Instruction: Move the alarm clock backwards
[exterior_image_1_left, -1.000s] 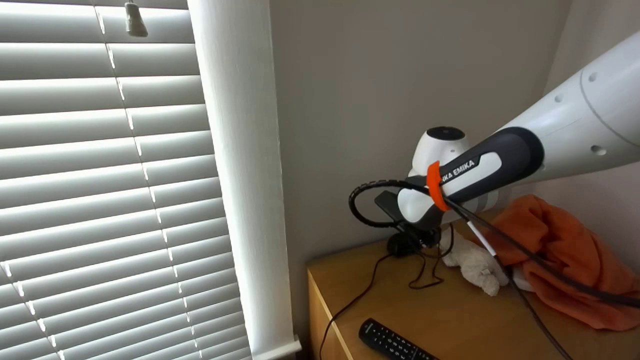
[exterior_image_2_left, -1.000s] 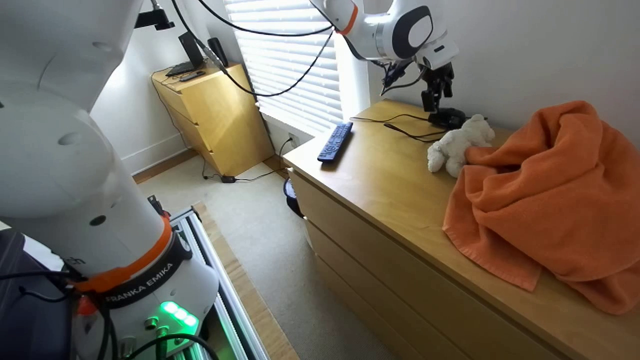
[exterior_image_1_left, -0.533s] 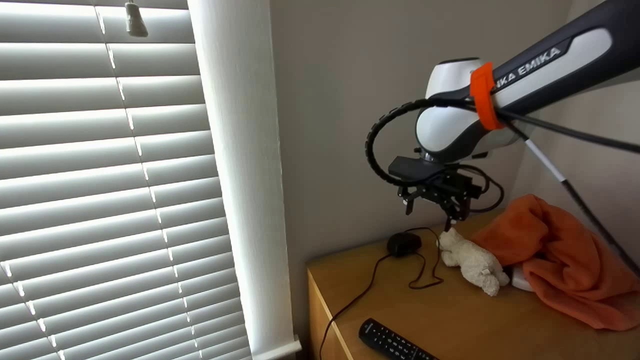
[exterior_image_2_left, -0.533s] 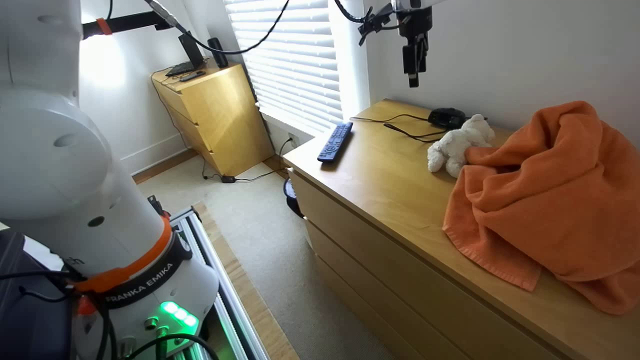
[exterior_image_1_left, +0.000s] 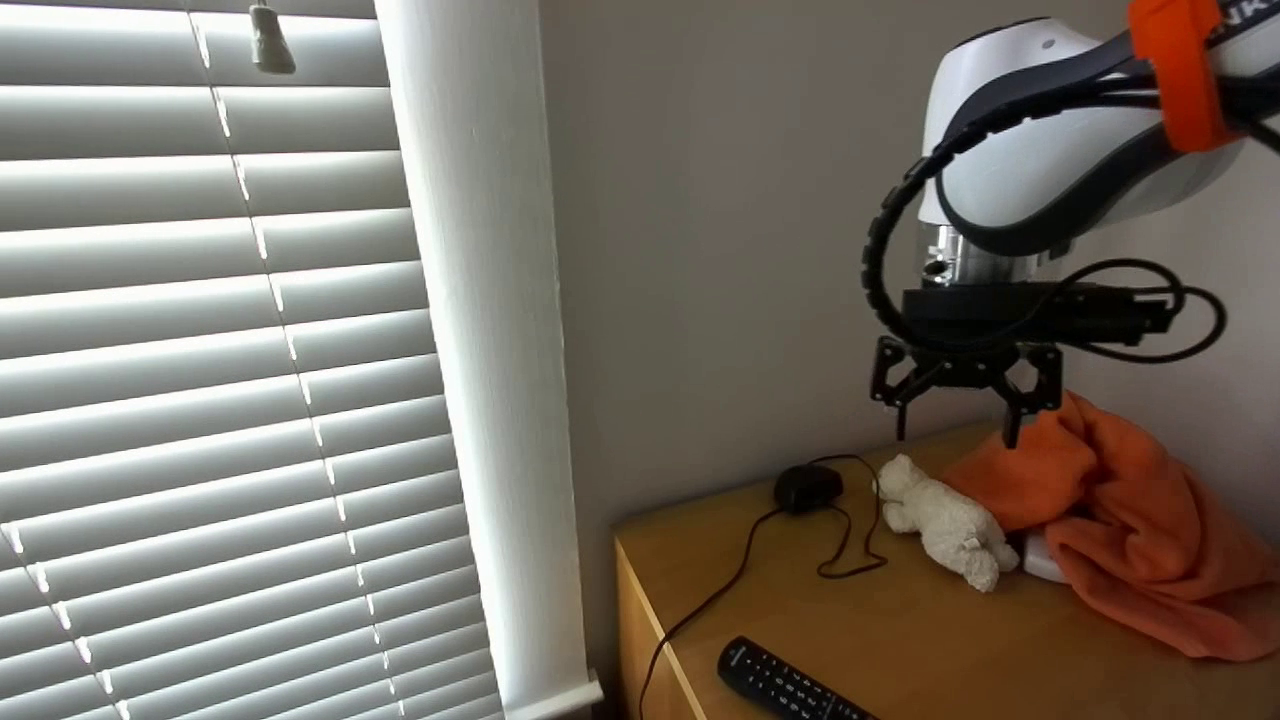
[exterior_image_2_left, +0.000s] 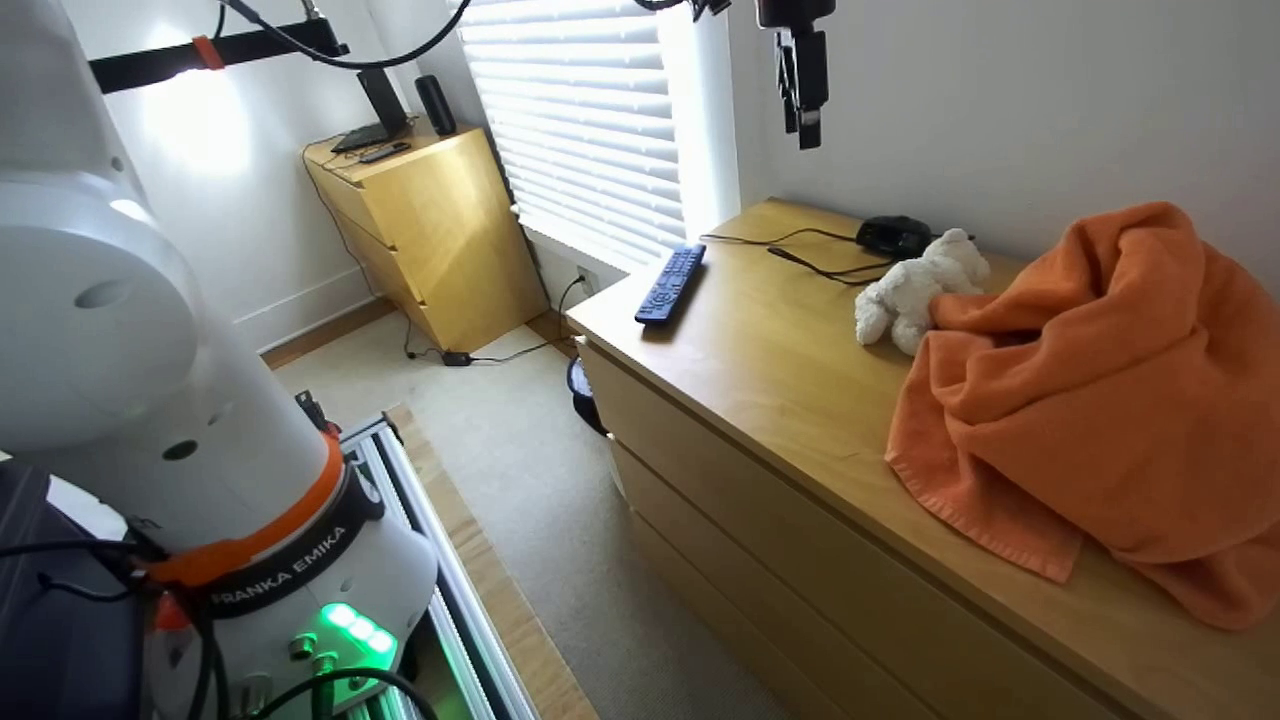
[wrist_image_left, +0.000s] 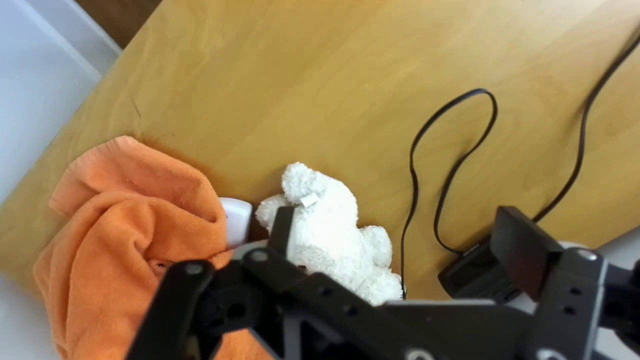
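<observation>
The alarm clock (exterior_image_1_left: 808, 488) is a small black rounded object with a thin black cord. It sits at the back of the wooden dresser top, near the wall, and shows in both exterior views (exterior_image_2_left: 893, 236). In the wrist view the alarm clock (wrist_image_left: 472, 275) is at the lower right, partly hidden behind one finger. My gripper (exterior_image_1_left: 956, 440) hangs well above the dresser, beyond the clock and over the plush toy's side in an exterior view. Its fingers are wide apart with nothing between them. It also shows in the wrist view (wrist_image_left: 400, 220).
A white plush toy (exterior_image_1_left: 945, 520) lies beside the clock. An orange cloth (exterior_image_2_left: 1100, 400) is heaped next to the toy, with a white object (wrist_image_left: 236, 220) partly under it. A black remote control (exterior_image_2_left: 671, 285) lies near the dresser's edge. The clock's cord (exterior_image_1_left: 745, 560) runs over the dresser top.
My gripper was down at the clock. It has risen and drawn away from it, with its fingers now seen wide apart. The clock, toy, cloth and remote have not visibly moved.
</observation>
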